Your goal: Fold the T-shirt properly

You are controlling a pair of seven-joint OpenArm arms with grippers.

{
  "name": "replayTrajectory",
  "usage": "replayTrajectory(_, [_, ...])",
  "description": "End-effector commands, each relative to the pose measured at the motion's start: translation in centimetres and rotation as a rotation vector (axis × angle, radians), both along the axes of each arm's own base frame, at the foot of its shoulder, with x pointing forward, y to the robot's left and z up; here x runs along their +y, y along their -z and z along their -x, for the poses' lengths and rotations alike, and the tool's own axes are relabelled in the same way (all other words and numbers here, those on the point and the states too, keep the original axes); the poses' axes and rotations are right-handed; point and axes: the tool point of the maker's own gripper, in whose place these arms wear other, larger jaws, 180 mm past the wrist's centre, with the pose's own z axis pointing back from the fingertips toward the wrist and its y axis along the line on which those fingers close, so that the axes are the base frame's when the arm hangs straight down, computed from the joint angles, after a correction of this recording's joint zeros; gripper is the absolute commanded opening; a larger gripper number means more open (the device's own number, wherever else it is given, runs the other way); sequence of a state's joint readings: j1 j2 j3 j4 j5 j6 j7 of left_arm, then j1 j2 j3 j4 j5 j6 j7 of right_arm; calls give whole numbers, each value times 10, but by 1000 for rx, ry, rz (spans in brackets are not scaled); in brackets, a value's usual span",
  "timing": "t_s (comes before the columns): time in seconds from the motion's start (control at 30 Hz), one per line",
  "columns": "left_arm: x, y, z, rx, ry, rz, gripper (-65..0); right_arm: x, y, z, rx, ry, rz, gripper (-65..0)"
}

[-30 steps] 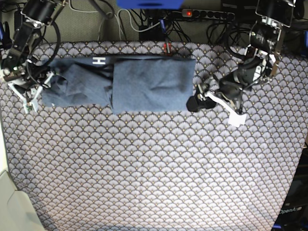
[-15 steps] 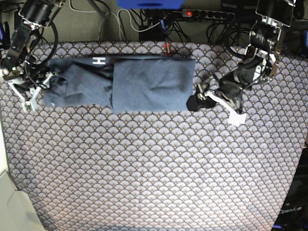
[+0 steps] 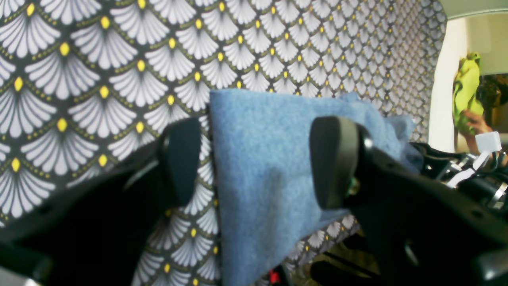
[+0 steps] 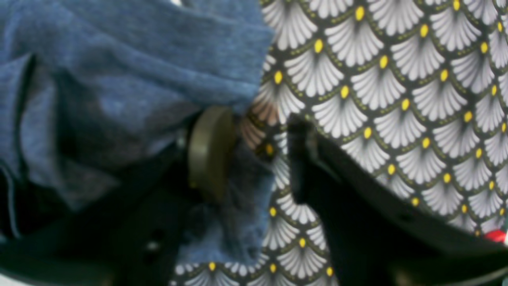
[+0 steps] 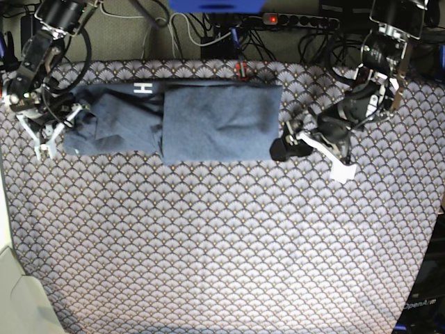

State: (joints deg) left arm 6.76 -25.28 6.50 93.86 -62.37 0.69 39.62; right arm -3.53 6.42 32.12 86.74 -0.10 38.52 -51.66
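Okay, left wrist view first: my left gripper has its jaws spread wide, one pad over the tablecloth, the other over the T-shirt. The shirt's straight edge runs between them toward 6 o'clock. Nothing pinched here, released. I can't tell how high the pads sit above the cloth.

Right wrist view: my right gripper has one pad pressed into crumpled shirt fabric at 9 o'clock, the other finger over bare tablecloth at 3 o'clock. There's a gap between the pads and only a bit of cloth hangs in it, so I read it as parted, not clamped. View is blurry.

Base view: the T-shirt lies as a long band across the 12 o'clock side of the table, smooth and doubled on the half toward 3 o'clock, bunched toward 9. Right gripper sits at the bunched end, left gripper just beside the neat end.

Risks, my guess: closing the left jaws could pinch tablecloth along with shirt, since one pad is over it. The right side could snag the loose bunch and drag the fold crooked. Shirt sits close to the far table edge with cables beyond; plenty of open tablecloth toward 6 o'clock to fold into.
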Motion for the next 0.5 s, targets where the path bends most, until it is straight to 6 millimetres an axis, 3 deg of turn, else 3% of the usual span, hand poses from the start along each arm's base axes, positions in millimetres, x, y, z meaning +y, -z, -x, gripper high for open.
replayTrajectory(0.0, [1, -15, -9, -48, 0, 11, -224, 14, 13, 13, 73, -31, -27, -454])
replayTrajectory(0.13, [1, -15, -9, -48, 0, 11, -224, 13, 15, 17, 105, -29, -24, -538])
replayTrajectory(0.23, [1, -15, -9, -48, 0, 13, -224, 13, 14, 16, 105, -28, -23, -647])
replayTrajectory(0.47, [0, -15, -10, -48, -2, 17, -224, 6, -22, -1, 2, -42, 52, -650])
